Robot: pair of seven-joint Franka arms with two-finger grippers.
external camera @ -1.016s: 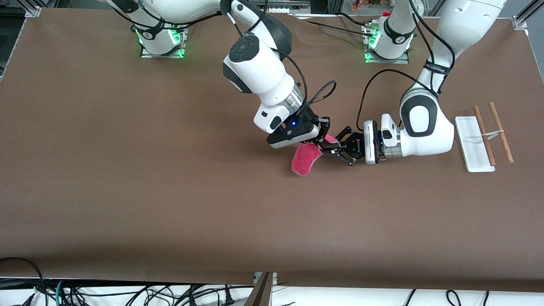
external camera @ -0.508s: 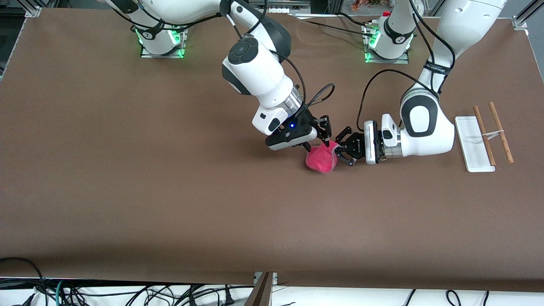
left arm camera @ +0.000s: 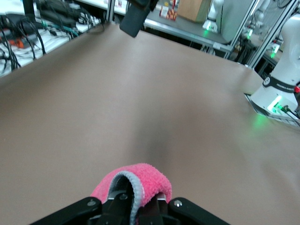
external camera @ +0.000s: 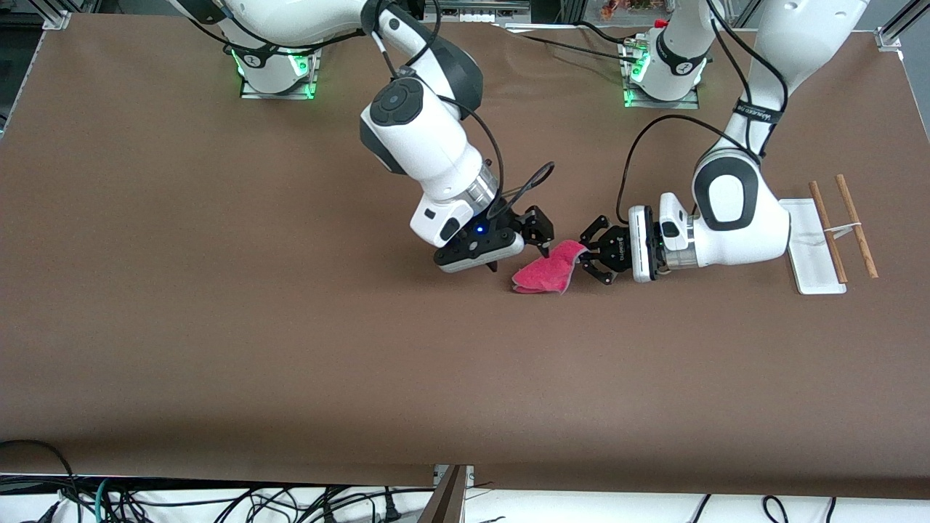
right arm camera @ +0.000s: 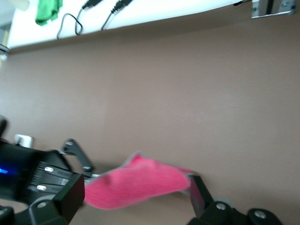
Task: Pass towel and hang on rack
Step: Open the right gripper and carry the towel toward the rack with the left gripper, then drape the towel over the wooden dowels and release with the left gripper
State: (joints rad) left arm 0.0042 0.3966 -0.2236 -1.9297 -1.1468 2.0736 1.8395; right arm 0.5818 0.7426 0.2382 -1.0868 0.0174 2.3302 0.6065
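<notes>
Left gripper [external camera: 587,256] has its jaws clamped on the towel [external camera: 546,270], which droops over mid-counter [external camera: 218,327]. Right gripper [external camera: 539,240], jaws spread and empty, hovers just beside it.

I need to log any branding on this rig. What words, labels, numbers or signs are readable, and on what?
Black band on the left arm: white lettering, too small to read.
Left gripper, shut on the towel: small white print on its black body, too small to read.
Right gripper: small white print on its black body, too small to read.
Towel, rack: no text seen.
</notes>
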